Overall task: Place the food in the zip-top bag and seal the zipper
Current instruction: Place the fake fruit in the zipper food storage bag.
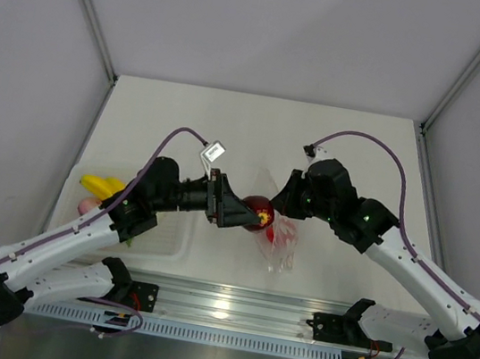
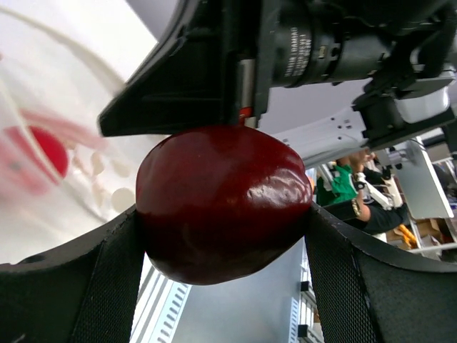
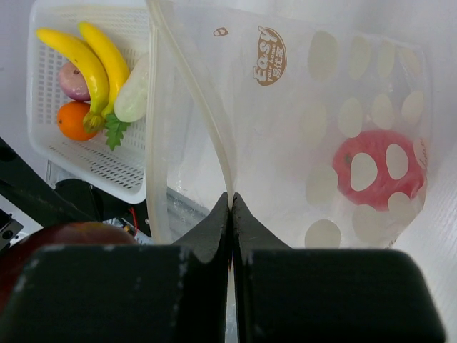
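Left wrist: glossy, round dark-red fruit (image 2: 225, 204)

The dark red round fruit (image 2: 225, 204), glossy, sits clamped between the left fingers (image 2: 107, 286) at frame centre. The zip-top bag (image 3: 321, 107), clear with white dots, has its zipper (image 3: 193, 93) edge pinched by the right fingers (image 3: 207, 239). A red apple (image 3: 378, 171) lies inside it, at right. At upper left, two bananas (image 3: 86, 57), an orange (image 3: 71, 120) and a radish (image 3: 132, 89) lie in a white tray (image 3: 93, 171).
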Action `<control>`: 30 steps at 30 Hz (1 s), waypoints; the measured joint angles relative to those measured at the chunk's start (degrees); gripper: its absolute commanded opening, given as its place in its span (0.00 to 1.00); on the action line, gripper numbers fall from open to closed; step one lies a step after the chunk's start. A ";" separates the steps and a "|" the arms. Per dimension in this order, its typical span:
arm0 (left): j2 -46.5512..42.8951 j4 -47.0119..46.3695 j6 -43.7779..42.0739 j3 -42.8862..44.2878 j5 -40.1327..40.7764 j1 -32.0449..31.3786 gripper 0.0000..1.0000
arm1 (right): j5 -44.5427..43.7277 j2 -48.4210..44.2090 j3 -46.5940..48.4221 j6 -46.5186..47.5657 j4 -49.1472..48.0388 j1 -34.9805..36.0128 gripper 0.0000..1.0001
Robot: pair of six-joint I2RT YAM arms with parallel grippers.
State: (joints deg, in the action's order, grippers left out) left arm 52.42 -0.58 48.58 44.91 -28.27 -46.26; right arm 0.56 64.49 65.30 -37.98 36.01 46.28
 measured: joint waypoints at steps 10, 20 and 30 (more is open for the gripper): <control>3.56 -6.86 1.42 -1.11 -0.42 -1.62 0.05 | 0.13 0.35 0.00 -0.70 -0.15 0.09 0.00; 4.46 2.10 1.18 -2.80 6.67 -2.93 0.33 | -0.07 0.02 1.75 -1.31 0.00 0.11 0.00; 4.66 8.13 -1.20 -2.80 10.10 -3.74 1.00 | -0.04 -0.07 2.60 -2.38 -0.26 0.11 0.00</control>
State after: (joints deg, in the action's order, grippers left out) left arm 57.08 7.55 47.37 42.11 -18.17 -50.00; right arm 0.51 64.42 67.90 -40.36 35.75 46.39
